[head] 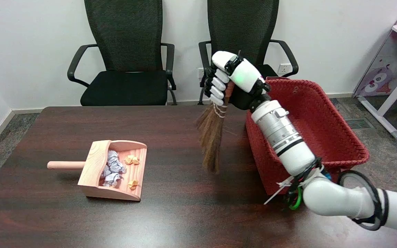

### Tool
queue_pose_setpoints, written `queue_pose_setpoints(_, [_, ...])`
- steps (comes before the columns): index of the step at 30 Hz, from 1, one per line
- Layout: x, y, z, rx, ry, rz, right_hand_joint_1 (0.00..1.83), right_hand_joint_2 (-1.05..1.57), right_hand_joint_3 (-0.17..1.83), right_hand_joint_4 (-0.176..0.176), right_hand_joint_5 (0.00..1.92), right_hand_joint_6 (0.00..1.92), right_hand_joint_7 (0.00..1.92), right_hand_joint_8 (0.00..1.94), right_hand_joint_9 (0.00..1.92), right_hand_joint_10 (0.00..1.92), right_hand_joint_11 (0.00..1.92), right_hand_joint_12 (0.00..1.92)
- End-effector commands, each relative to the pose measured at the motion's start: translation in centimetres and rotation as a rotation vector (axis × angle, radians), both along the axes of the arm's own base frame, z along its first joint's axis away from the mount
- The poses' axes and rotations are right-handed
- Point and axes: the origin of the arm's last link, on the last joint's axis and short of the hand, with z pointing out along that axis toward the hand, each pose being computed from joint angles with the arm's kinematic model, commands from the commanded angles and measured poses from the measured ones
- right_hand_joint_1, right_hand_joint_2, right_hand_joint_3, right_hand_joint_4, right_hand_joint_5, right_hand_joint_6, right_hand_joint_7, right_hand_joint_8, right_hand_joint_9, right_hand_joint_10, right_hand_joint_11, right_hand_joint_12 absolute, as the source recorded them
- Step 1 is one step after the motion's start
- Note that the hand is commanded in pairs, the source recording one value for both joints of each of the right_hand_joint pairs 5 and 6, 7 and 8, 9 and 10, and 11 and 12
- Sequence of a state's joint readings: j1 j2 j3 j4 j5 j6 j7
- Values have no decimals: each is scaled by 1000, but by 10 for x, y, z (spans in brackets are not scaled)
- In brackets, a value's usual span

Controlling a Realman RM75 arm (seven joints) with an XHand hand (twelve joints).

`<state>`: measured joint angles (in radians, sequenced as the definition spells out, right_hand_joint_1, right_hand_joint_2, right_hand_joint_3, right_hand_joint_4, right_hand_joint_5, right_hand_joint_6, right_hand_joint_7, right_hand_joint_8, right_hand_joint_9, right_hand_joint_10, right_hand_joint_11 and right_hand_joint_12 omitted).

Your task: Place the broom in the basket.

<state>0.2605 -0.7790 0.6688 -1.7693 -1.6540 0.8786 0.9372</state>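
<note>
Right of centre in the frame, the right hand (231,81) is raised above the table (171,213), its fingers (215,90) wrapped around the handle of one small broom (212,134). That broom hangs bristles-down and slightly tilted, its brown bristle tips in the air just over the dark wood, with white binding visible just under the hand. It is to the left of the one red woven basket (326,127), close beside the basket's left wall but outside it. The basket sits at the right of the frame, at the table's right side, and the white forearm crosses in front of its near left corner as it rises from the lower right. At the lower left of the frame lies one pale wooden dustpan (97,172), its round handle pointing left, well apart from the broom. Inside it are crumpled paper scraps: a cluster of grey-white ones (113,168), about three though the exact count is hard to tell, and two small orange ones (132,159), one toward the pan's far side and one toward its near edge. Along the top of the frame, two black mesh office chairs (126,69) stand side by side behind the table against the white wall.
</note>
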Motion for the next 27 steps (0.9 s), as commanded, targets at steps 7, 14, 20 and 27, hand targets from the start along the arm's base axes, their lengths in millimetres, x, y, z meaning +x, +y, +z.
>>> queue_pose_setpoints(7, [12, 11, 21, 9, 110, -53, 913, 1571, 1833, 1, 1920, 1920, 1920, 1920, 1920, 1920, 1920, 1920])
queue_pose_setpoints(14, [9, 13, 22, 3, 110, -61, 913, 1571, 1833, 1, 1920, 1920, 1920, 1920, 1920, 1920, 1920, 1920])
queue_pose_setpoints(20, [19, 11, 27, -17, 97, -27, 913, 1571, 1833, 1, 1920, 1920, 1920, 1920, 1920, 1920, 1920, 1920])
queue_pose_setpoints(27, [92, 3, 46, -8, 107, 95, 936, 1571, 1833, 9, 1920, 1920, 1920, 1920, 1920, 1920, 1920, 1920])
